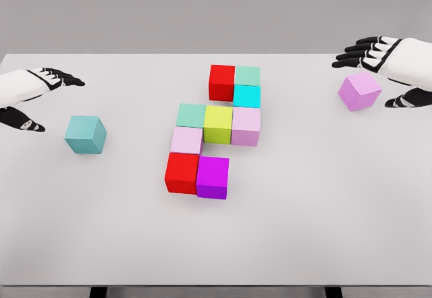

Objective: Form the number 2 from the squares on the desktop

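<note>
Several coloured cubes form a stepped cluster mid-table: a red cube [221,82] and a mint cube [248,76] at the top, a cyan cube [246,96] below, then a mint [191,115], yellow-green [218,123] and pale pink cube [246,126] in a row, a pale pink cube [186,140], a red cube [181,172] and a magenta cube [212,176]. A loose teal cube [85,134] lies at the left, just right of my open left hand [42,98]. A loose violet cube [360,90] sits between the spread fingers and thumb of my open right hand [378,75], untouched.
The white table [304,210] spans the view, with its front edge near the bottom and far edge at the top. Broad bare surface lies in front of the cluster and on both sides.
</note>
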{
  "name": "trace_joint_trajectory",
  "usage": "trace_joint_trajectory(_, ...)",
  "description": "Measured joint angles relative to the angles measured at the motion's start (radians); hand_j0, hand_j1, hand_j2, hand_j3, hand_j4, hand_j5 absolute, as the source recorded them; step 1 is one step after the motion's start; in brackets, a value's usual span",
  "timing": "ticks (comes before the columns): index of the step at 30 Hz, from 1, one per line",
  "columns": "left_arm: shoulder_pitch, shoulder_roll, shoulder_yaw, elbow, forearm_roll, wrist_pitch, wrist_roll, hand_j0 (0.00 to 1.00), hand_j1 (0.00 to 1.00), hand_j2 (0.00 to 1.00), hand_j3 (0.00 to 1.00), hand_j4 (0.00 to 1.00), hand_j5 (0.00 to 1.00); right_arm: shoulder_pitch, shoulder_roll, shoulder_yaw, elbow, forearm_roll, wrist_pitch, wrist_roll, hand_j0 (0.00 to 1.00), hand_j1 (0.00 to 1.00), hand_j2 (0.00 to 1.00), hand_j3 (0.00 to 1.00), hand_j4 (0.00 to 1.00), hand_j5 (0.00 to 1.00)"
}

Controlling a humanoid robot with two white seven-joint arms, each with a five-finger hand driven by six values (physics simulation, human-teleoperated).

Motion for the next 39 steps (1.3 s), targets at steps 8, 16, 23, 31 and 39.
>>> trace_joint_trajectory(8, -0.1, 0.007, -0.042, 0.0, 0.009, 0.001, 0.0, 1.0, 1.0, 1.0, 1.0, 1.0, 1.0, -0.005, 0.0, -0.001, 0.005, -0.004, 0.0, 0.0, 1.0, 1.0, 1.0, 1.0, 1.0, 1.0)
trace_joint_trajectory(16, -0.147, 0.027, -0.306, -0.144, 0.285, 0.177, -0.037, 1.0, 1.0, 1.0, 1.0, 1.0, 1.0, -0.106, 0.003, 0.127, 0.054, -0.008, 0.001, 0.0, 1.0, 1.0, 1.0, 1.0, 1.0, 1.0)
trace_joint_trajectory(23, -0.147, 0.051, -0.332, -0.253, 0.324, 0.489, -0.056, 1.0, 1.0, 1.0, 1.0, 1.0, 1.0, -0.233, 0.062, 0.259, 0.153, 0.047, 0.001, 0.0, 1.0, 1.0, 1.0, 1.0, 1.0, 1.0)
trace_joint_trajectory(31, -0.147, 0.051, -0.331, -0.278, 0.267, 0.595, -0.059, 1.0, 1.0, 1.0, 1.0, 1.0, 1.0, -0.239, 0.084, 0.336, 0.225, 0.078, 0.0, 0.0, 1.0, 1.0, 1.0, 1.0, 1.0, 1.0)
trace_joint_trajectory(39, -0.144, 0.047, -0.338, -0.268, 0.25, 0.644, -0.06, 1.0, 1.0, 1.0, 1.0, 1.0, 1.0, -0.308, 0.12, 0.398, 0.347, 0.14, 0.0, 0.0, 1.0, 1.0, 1.0, 1.0, 1.0, 1.0)
